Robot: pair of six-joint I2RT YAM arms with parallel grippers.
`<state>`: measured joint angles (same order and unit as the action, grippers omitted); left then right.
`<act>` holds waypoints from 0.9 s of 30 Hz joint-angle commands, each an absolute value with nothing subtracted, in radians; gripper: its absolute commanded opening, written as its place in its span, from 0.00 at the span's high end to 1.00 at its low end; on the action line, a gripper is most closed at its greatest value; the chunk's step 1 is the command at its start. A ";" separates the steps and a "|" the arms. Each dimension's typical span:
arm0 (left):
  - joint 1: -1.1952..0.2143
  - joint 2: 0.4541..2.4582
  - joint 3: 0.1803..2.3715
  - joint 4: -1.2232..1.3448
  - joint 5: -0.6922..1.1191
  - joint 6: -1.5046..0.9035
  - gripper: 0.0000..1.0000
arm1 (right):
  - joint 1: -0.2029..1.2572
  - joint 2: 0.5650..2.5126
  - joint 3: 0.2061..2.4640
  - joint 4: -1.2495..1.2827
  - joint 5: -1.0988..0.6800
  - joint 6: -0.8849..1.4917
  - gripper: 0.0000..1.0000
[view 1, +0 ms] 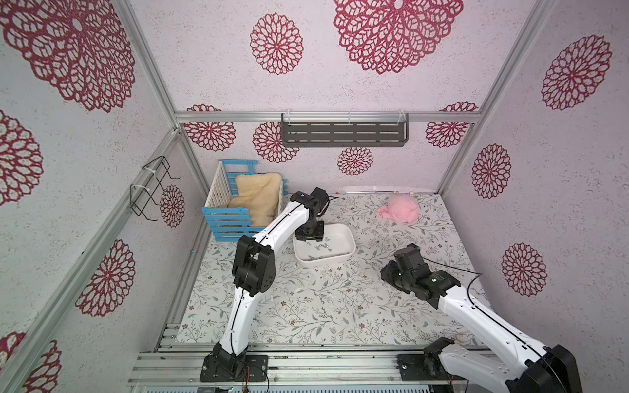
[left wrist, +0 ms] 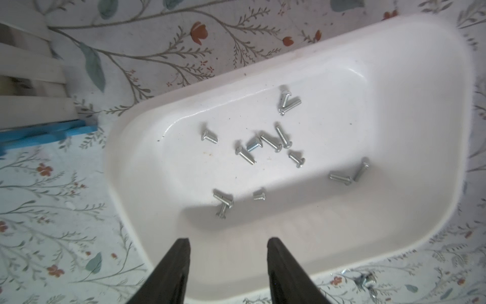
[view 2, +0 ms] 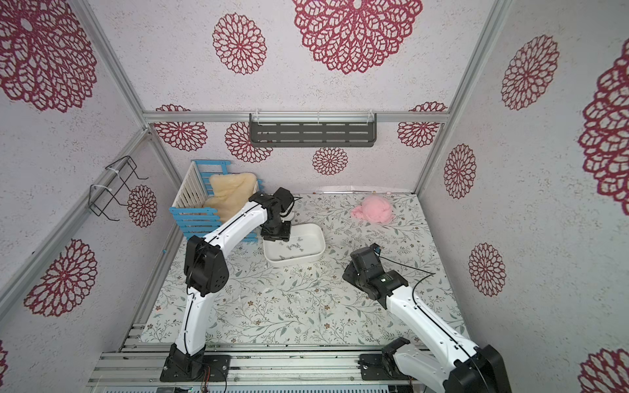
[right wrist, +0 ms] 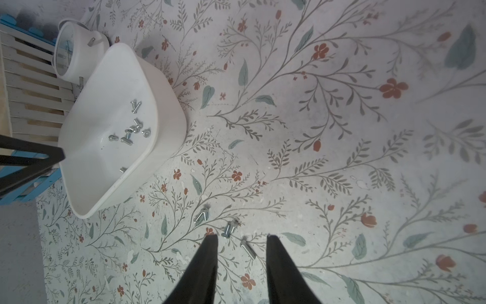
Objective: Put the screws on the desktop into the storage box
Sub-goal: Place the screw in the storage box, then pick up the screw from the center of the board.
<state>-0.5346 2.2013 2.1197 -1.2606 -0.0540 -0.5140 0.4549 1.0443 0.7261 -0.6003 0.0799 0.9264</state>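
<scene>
Left fingers (left wrist: 175,268) stand apart and empty above the storage box (left wrist: 394,105); the screws (left wrist: 271,143) inside it lie ahead of the tips. Right fingers (right wrist: 205,268) stand apart, with one screw (right wrist: 247,248) between the tips on the counter (right wrist: 342,131) and more screws (right wrist: 201,215) just ahead.

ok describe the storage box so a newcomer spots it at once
Find the blue-and-white slatted crate in the desktop's far left corner. Beside it, below the left gripper, sits the storage box, a shallow white tray. Unlike the crate and the round white clock, it has smooth walls and holds screws.
</scene>
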 commanded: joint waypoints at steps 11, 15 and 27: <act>-0.556 1.706 1.709 -1.141 -0.097 -0.558 0.42 | 0.487 1.048 0.744 -0.639 0.035 0.935 0.65; -0.557 1.610 1.545 -1.067 -0.087 -0.562 0.42 | 0.508 1.071 0.750 -0.662 0.051 0.912 0.65; -0.554 1.494 1.325 -0.947 -0.108 -0.564 0.42 | 0.543 1.164 0.727 -0.654 0.052 0.805 0.65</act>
